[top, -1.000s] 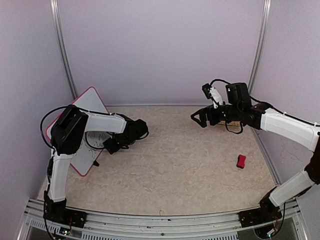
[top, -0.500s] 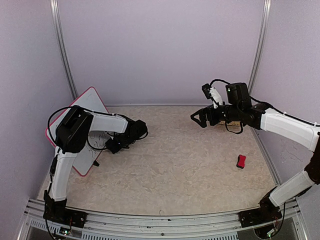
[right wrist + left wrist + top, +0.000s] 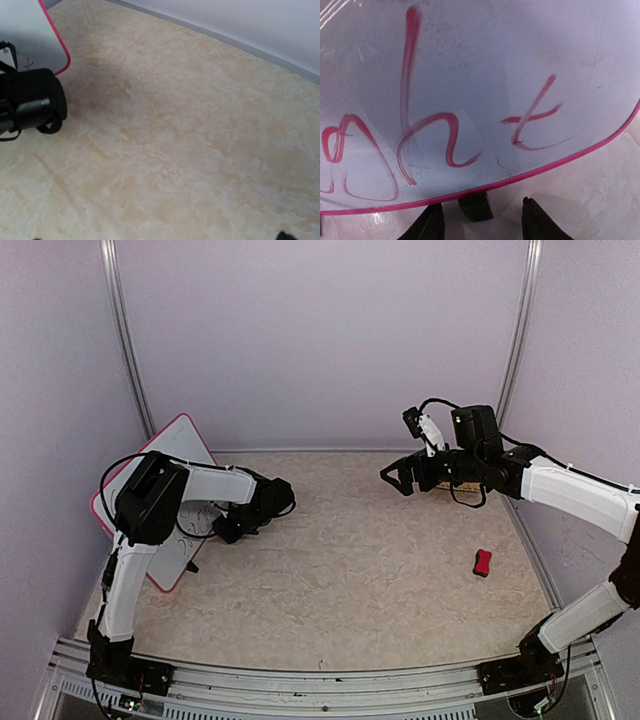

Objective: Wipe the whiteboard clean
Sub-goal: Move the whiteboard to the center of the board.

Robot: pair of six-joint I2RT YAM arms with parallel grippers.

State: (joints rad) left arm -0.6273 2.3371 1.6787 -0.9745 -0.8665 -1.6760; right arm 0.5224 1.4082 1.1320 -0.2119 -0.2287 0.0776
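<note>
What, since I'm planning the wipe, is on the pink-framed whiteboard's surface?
Red marker handwriting crosses the rectangular white board with the pink frame; the left arm hides part of its face from above.

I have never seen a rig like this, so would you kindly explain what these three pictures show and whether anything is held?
Two robot arms are bolted to the near edge of a table. One picture looks down from above; the other two come from cameras on the wrists. The left gripper, jaws apart, hangs close to the whiteboard, which stands tilted at the left side and bears pink marker writing. The right gripper hovers open over the table. A small red object lies at the right. Neither gripper holds anything.
</note>
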